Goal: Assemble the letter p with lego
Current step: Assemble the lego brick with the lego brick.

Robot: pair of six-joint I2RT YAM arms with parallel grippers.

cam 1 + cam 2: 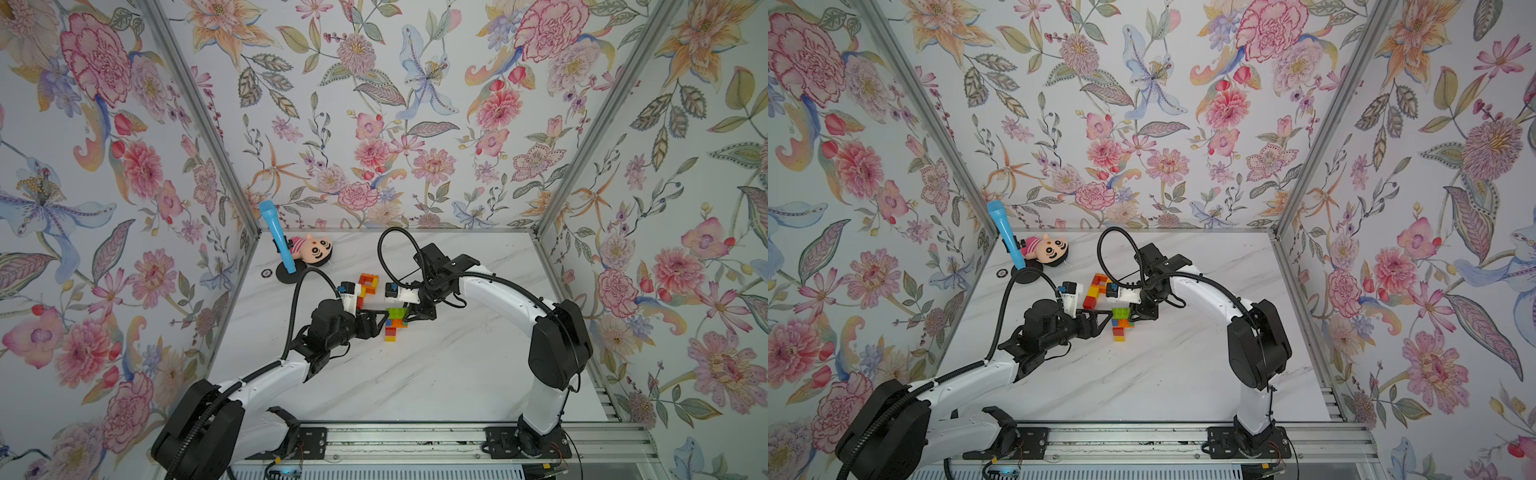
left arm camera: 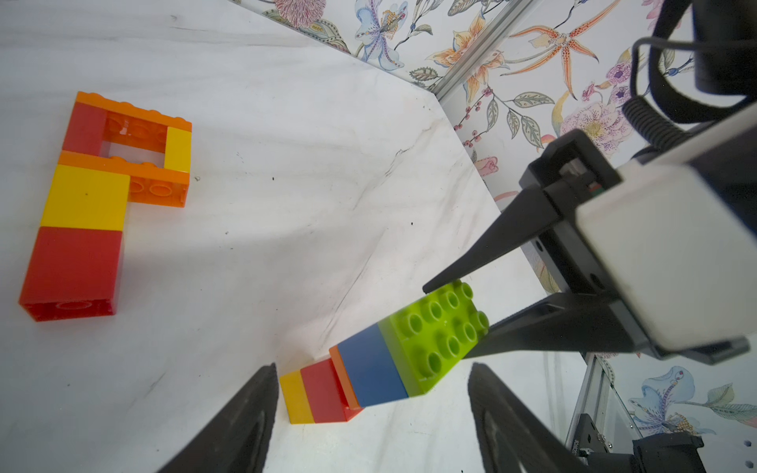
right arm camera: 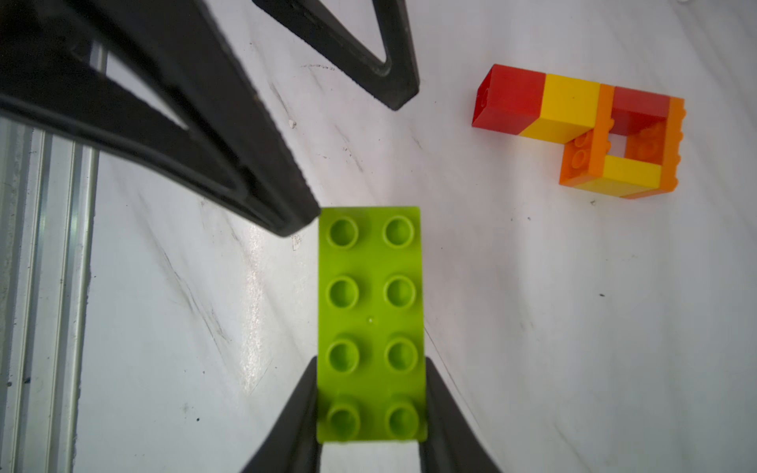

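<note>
The right gripper (image 3: pixel 370 368) was clamped on a lime-green brick (image 3: pixel 370 286). Its two black tapered fingers (image 3: pixel 301 409) pressed against the brick's long sides at one end. The brick was a glossy two-by-four block, with eight round, hollow-topped studs facing the wrist camera. It capped a short stack (image 2: pixel 323 391) of smooth bricks: blue under the green, then a thin orange band, red, and yellow at the end nearest the table (image 1: pixel 415 374). Whether the stack was tilted or lay flat could not be told.

The left gripper (image 2: pixel 370 368) was open. Its ribbed black fingers (image 2: pixel 245 417) stood wide on either side of the stack's lower bricks, and bare table showed between one finger and the blue brick.

Near the stack but apart from it, a P-shaped piece (image 1: pixel 368 286) lay flat. Opaque red and yellow blocks made its stem, and orange bricks with a small red one and a small yellow one boxed a square hole.

The tabletop was white, marble-veined and scuffed with dark streaks. Toward the far left corner lay a plush doll (image 1: pixel 313 249), beside a blue toy microphone (image 1: pixel 274 232) on a round black base. Floral wallpaper (image 1: pixel 374 124) covered the walls.
</note>
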